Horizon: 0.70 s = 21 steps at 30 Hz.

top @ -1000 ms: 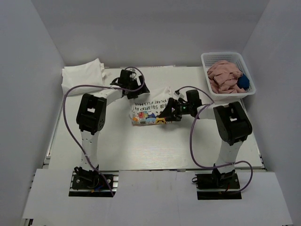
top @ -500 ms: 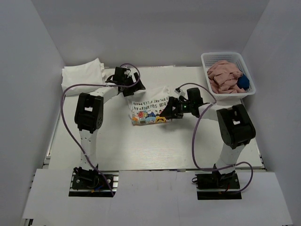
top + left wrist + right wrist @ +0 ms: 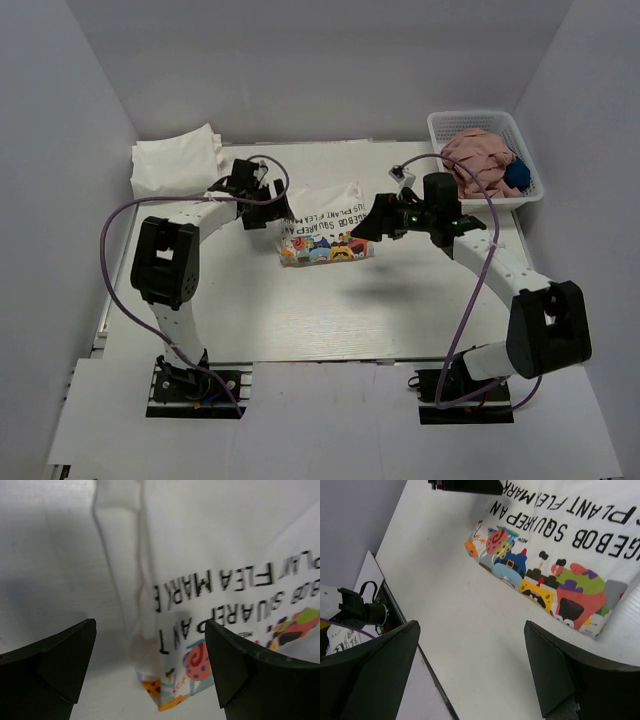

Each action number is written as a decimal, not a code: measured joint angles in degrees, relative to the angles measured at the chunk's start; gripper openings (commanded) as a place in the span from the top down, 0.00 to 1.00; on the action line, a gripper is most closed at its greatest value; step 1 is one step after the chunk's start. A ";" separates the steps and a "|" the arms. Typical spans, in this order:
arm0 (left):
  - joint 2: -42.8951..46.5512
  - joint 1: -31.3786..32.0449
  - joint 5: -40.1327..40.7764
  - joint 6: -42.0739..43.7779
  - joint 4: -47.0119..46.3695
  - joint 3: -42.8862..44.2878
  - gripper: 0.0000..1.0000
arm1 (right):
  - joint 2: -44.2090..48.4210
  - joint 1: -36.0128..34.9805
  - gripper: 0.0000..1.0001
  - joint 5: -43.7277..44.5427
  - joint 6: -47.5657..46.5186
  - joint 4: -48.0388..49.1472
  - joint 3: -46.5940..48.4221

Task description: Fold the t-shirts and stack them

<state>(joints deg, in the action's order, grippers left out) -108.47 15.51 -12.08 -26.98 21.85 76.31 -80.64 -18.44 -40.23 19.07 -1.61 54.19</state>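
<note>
The folded printed t-shirt (image 3: 322, 230) lies mid-table (image 3: 250, 300) between 2 released, empty grippers: left gripper (image 3: 268, 205) by its left edge, right gripper (image 3: 368, 226) by its right. A white t-shirt (image 3: 178, 160) sits far left.

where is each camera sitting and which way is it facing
Top external: above and behind the robot, looking down on the table; left arm and right arm show whole.
Left wrist: on the left arm, looking down at an edge of the printed t-shirt; the open left hand frames the bottom.
Right wrist: on the right arm, looking left across the table at the cartoon print; the open right hand frames the bottom.
Shared: all three show the printed t-shirt.
</note>
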 measured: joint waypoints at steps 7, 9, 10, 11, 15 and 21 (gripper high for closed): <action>-3.17 0.46 1.09 0.28 0.28 -1.97 0.02 | 1.57 0.04 0.10 0.72 0.04 -1.66 -2.82; -4.94 0.61 0.61 0.52 0.04 0.22 0.12 | 1.64 0.07 0.10 1.42 0.02 -1.66 -3.13; -6.12 0.74 0.24 0.74 -0.11 1.55 0.16 | 1.73 0.09 0.10 1.77 0.02 -1.68 -3.41; -7.26 0.92 -0.09 1.11 -0.55 2.75 0.21 | 1.86 0.11 0.10 2.27 -0.02 -1.88 -3.58; -10.93 2.45 -0.46 1.75 -1.57 6.45 0.52 | 2.60 0.35 0.10 5.18 -0.76 -3.02 -3.76; -13.90 5.95 5.03 1.20 0.02 10.62 1.00 | 4.42 1.25 0.10 12.94 -3.02 -6.45 -3.74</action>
<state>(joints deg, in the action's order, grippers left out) -122.37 21.45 -7.05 -25.78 21.87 86.94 -76.23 -17.19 -27.29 16.05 -8.05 50.46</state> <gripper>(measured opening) 0.063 0.904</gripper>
